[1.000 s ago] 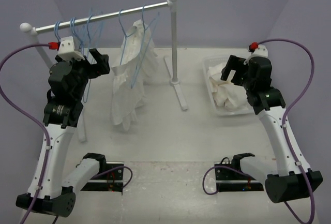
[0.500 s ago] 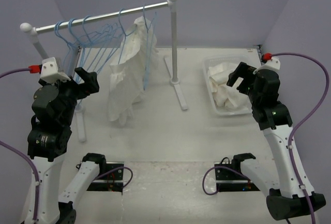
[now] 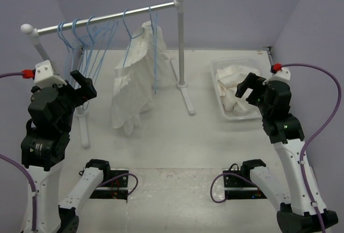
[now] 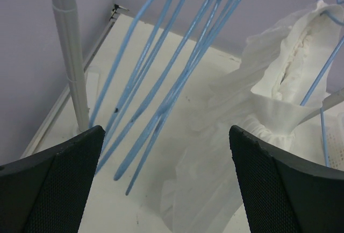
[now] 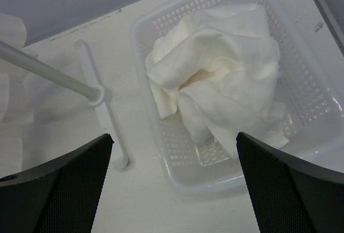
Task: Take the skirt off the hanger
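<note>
White skirt [image 3: 134, 79] hangs on blue hanger [image 3: 155, 55] at rack's rt end, hem cut off in L wrist view; clear basket [image 5: 309, 77] holds crumpled white cloth [image 5: 226, 77], type unclear; left gripper [image 3: 83, 85] & right gripper [image 3: 248, 89] both wide, empty.

Skirt [image 3: 134, 85] on rail [image 3: 107, 18], right of other hangers [image 3: 88, 50] — basket [image 3: 236, 59] further right, on table [image 3: 177, 136].

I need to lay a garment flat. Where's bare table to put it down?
Bare table lies in front of the rack foot, between the hanging white garment and the basket. Crowded: under the blue hangers and inside the basket.
</note>
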